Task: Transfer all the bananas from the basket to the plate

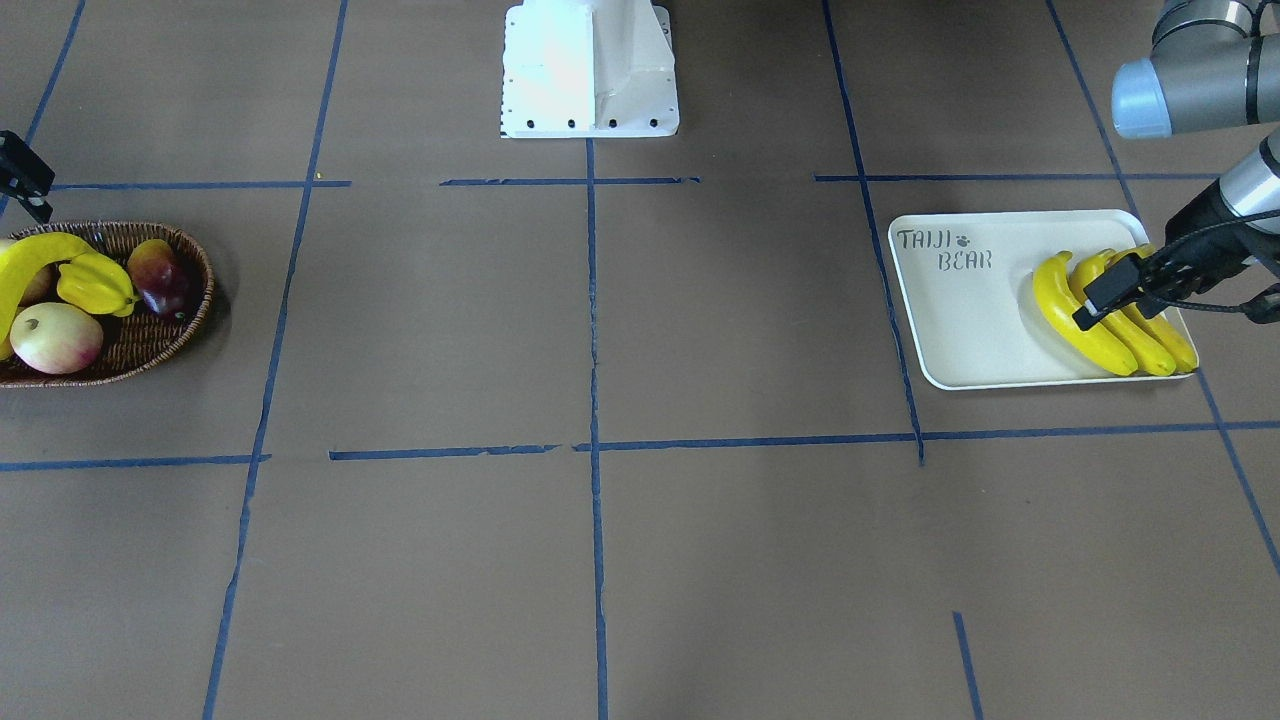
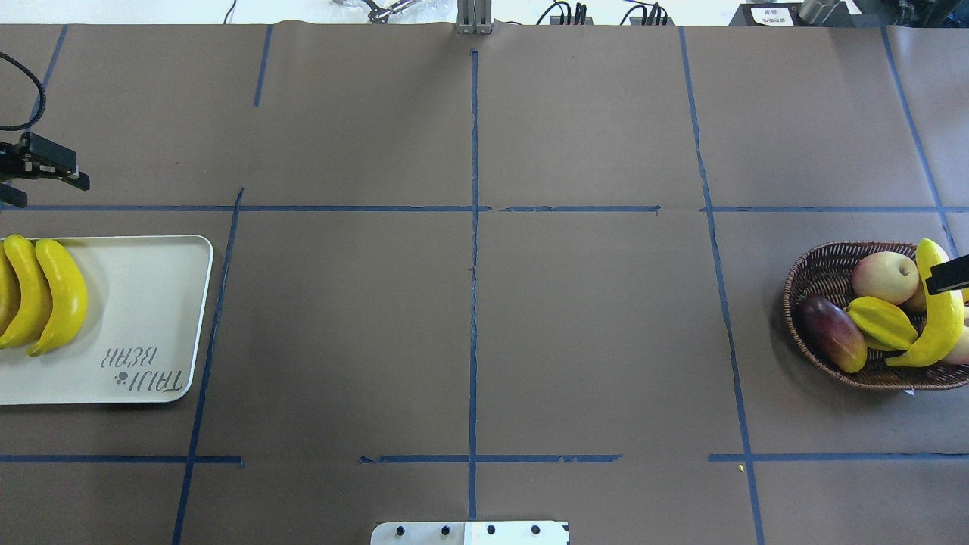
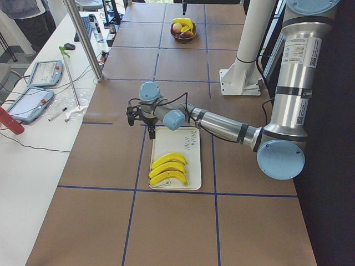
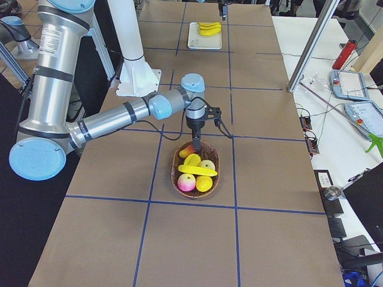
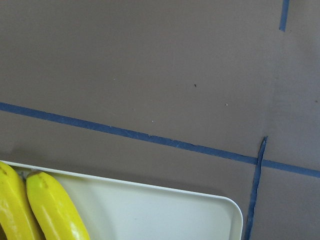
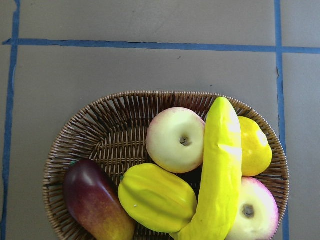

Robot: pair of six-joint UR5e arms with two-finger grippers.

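Observation:
Three bananas lie side by side at one end of the cream plate, which is printed "TAIJI BEAR". My left gripper hovers just beyond the plate's far edge, open and empty. A single banana lies across the other fruit in the wicker basket; the right wrist view looks straight down on this banana. My right gripper hangs above the basket at the picture's edge, clear of the fruit. Its fingers are open.
The basket also holds two apples, a ridged yellow starfruit and a dark red mango. The robot's white base stands at the table's middle. A side bench with tablets and a metal pole flanks the table.

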